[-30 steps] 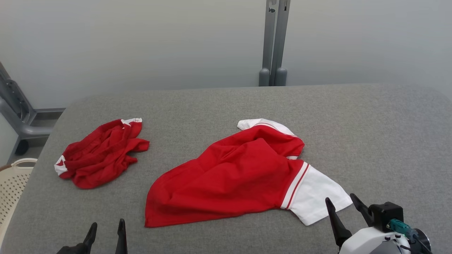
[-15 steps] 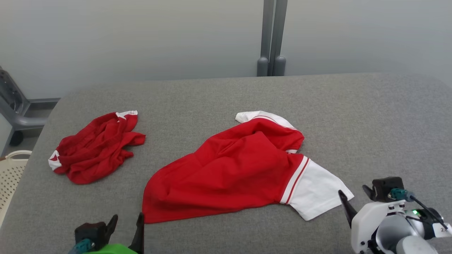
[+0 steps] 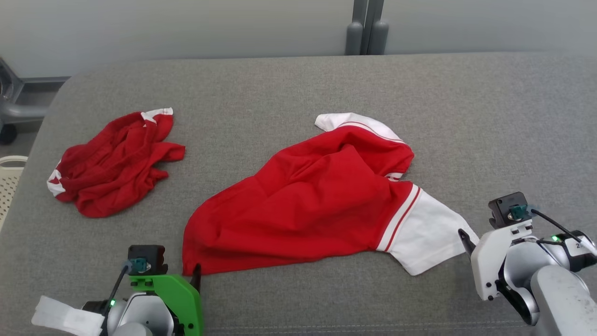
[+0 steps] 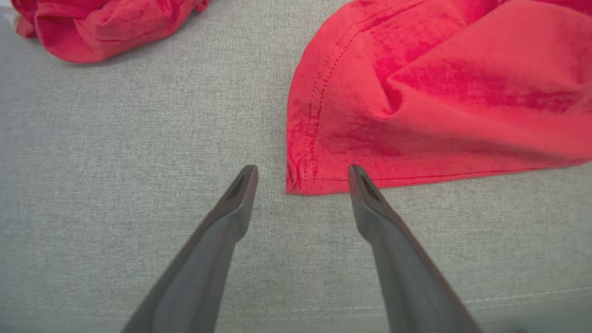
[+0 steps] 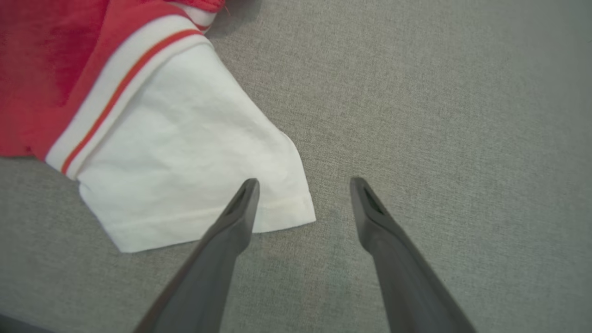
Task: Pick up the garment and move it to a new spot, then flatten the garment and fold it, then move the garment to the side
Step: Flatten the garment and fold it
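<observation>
Both grippers stand released, jaws spread wide and holding nothing. The left gripper (image 4: 301, 170) hangs low at the near left with the shirt's hem corner (image 4: 300, 182) lying between its two dark fingers. The right gripper (image 5: 304, 182) is at the near right: one finger is over the cuff of the white sleeve (image 5: 185, 162), the other over bare cloth.

Under everything is the wide table covered in grey woven fabric (image 3: 280, 88). At its middle lies the task's thing, a rumpled red short-sleeved shirt with white sleeves and red-striped trim (image 3: 308, 210). It runs from the near-left hem corner up to a white sleeve at the far side, with its other sleeve spread flat at the near right. Well apart at the far left sits a smaller crumpled red garment with white trim (image 3: 112, 168). A cream perforated plastic basket (image 3: 9, 182) pokes in past the table's left edge.

Several things could go wrong from here, I judge:
- The left fingers may pinch only the top layer of the hem, so the shirt opens and sags when lifted.
- The right jaws sit at the very edge of the cuff. If they shut there, they may close on nothing or catch a sliver that slips out.
- A fingertip pressing down first could push the soft cloth away instead of trapping it.
- With one corner gripped and the other missed, the shirt would swing and bunch further.
</observation>
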You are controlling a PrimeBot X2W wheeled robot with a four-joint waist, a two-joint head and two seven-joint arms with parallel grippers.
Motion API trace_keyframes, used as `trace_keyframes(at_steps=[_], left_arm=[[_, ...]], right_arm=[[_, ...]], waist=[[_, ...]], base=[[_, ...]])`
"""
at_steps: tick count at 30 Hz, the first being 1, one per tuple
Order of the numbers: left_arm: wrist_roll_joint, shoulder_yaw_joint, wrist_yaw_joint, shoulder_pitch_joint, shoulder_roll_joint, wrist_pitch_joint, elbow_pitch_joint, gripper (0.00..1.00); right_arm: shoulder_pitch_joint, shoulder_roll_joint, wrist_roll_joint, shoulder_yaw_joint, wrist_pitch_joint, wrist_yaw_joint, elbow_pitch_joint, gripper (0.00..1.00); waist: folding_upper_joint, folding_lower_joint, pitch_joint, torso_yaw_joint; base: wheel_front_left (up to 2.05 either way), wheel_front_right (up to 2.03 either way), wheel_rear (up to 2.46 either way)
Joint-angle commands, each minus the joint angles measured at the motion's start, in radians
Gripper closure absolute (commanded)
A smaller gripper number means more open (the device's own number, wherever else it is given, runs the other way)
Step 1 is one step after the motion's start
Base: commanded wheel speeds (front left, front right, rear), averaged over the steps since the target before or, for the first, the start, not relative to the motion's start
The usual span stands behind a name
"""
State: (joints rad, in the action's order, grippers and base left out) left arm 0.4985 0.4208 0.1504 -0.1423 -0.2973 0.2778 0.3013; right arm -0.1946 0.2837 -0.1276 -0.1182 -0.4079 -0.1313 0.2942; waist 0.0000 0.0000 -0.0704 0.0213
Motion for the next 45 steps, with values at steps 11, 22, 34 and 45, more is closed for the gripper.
trace_keyframes(at_steps=[11,22,34,45], left_arm=[[0.008,0.001,0.023,-0.064,0.015,0.028,0.062,0.06],[0.024,0.000,0.032,-0.060,0.011,0.041,0.076,0.50],[0.064,-0.024,0.010,-0.086,0.034,-0.017,0.043,1.00],[0.253,-0.153,-0.027,-0.103,0.129,-0.080,-0.055,1.00]], right_arm=[[-0.079,0.014,-0.021,-0.051,0.032,0.001,0.096,0.00],[-0.087,-0.006,-0.042,-0.051,0.018,0.001,0.156,0.00],[-0.112,-0.049,-0.081,-0.011,0.087,0.001,0.140,1.00],[-0.153,-0.124,-0.198,0.079,0.174,0.001,0.039,1.00]], waist=[[0.0000,0.0000,-0.097,-0.020],[0.0000,0.0000,-0.110,-0.026],[0.0000,0.0000,-0.112,-0.024],[0.0000,0.0000,-0.031,-0.044]], base=[[0.00,0.00,0.00],[0.00,0.00,0.00],[0.00,0.00,0.00],[0.00,0.00,0.00]])
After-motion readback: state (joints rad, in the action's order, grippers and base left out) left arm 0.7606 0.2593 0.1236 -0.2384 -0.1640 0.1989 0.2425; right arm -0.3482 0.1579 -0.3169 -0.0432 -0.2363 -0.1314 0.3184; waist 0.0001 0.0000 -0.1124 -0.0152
